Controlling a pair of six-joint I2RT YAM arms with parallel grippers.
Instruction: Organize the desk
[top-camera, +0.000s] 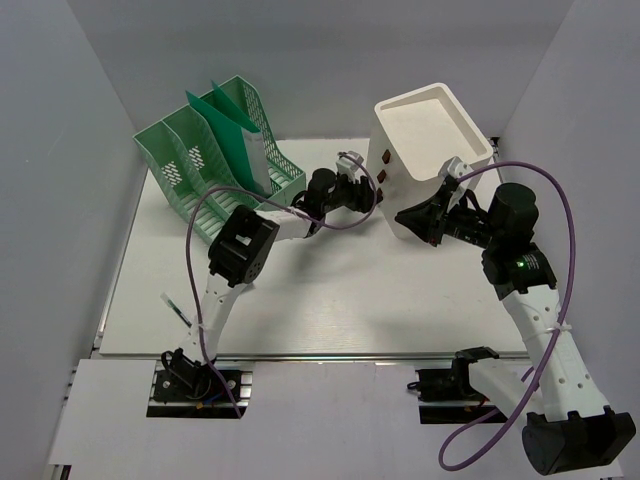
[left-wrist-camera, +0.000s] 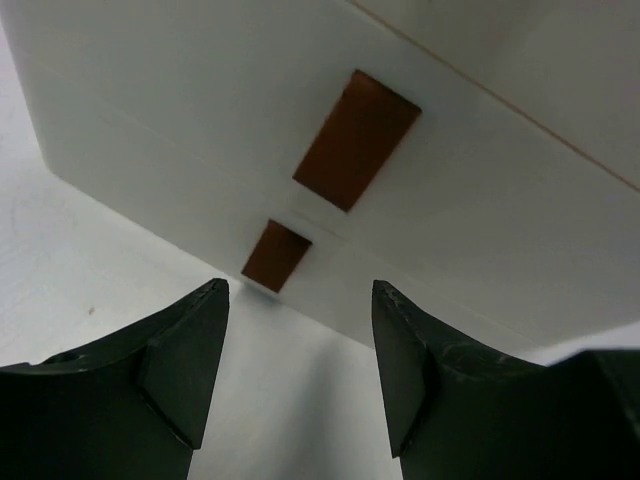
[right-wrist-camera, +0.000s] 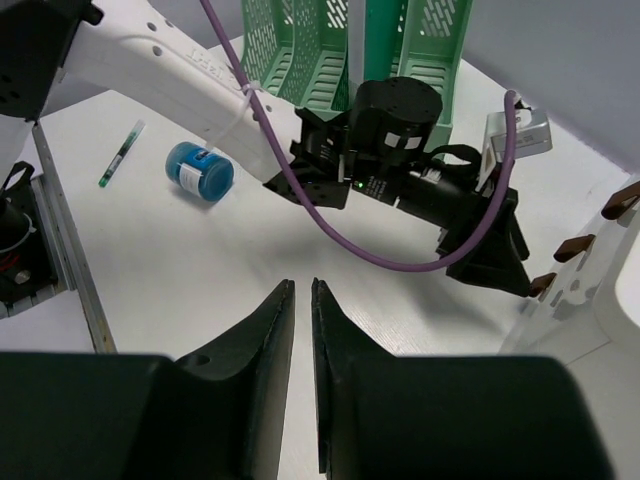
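Stretching from the near rail (top-camera: 330, 357), the desk (top-camera: 330, 300) is lying white between grey walls (top-camera: 60, 150). A white drawer box (top-camera: 430, 150) is standing far right, a green file rack (top-camera: 215, 150) far left. The left gripper (left-wrist-camera: 300, 290) is gaping just before the box's brown handles (left-wrist-camera: 355, 140); the right gripper (right-wrist-camera: 303, 290) is sitting nearly shut, empty.

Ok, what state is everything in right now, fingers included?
Left gripper: fingers open, empty, facing the drawer handles.
Right gripper: fingers nearly shut, empty.
White drawer box: upright, drawers look shut.
Green file rack: upright, holding sheets.
Blue jar: on its side.
Pen: lying flat.
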